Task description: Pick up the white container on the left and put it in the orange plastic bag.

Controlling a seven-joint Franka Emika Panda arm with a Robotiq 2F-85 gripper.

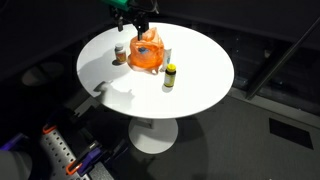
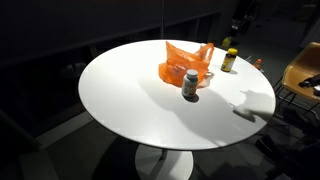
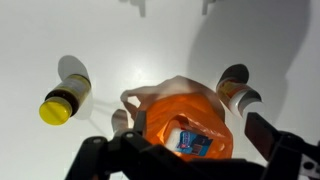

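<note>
Gripper point(image 3: 193, 128), fingers spread and empty, hangs over the table beside the orange plastic bag point(image 3: 160, 118). The white container point(image 3: 190, 143) lies inside the bag, so the placing step looks finished. The gripper is already clear of the bag's handles.

Hand point(image 3: 195, 128) cropped at bottom; label point(image 3: 193, 143) likely unreadable.
</note>
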